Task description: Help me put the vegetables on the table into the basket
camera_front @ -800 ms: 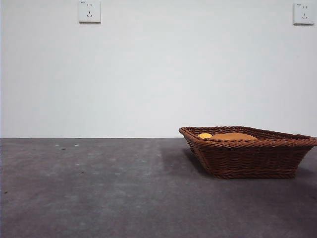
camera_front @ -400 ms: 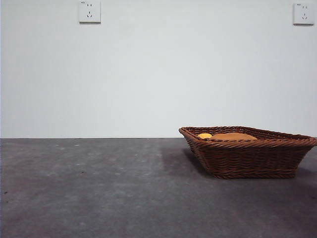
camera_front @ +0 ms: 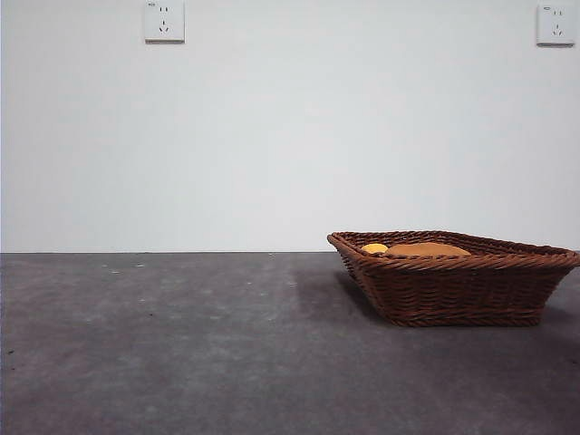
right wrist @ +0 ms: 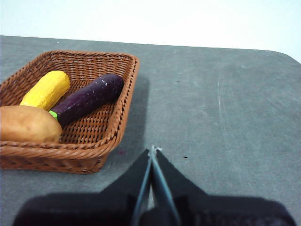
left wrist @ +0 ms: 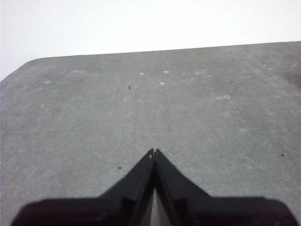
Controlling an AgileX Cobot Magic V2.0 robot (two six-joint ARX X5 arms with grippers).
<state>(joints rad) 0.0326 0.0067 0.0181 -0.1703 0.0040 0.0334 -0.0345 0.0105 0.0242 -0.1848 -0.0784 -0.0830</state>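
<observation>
The brown wicker basket point(camera_front: 462, 281) stands on the dark grey table point(camera_front: 181, 344) at the right of the front view. Above its rim show the potato point(camera_front: 428, 249) and the yellow piece point(camera_front: 373, 247). In the right wrist view the basket point(right wrist: 101, 143) holds the orange-brown potato point(right wrist: 26, 125), the yellow piece point(right wrist: 46, 89) and the purple eggplant point(right wrist: 89, 98) side by side. My right gripper point(right wrist: 152, 149) is shut and empty, over bare table beside the basket. My left gripper point(left wrist: 154, 151) is shut and empty over bare table, far from the basket.
Two wall sockets point(camera_front: 164, 20) sit high on the white wall behind the table. The table's far edge and a rounded corner point(left wrist: 28, 63) show in the left wrist view.
</observation>
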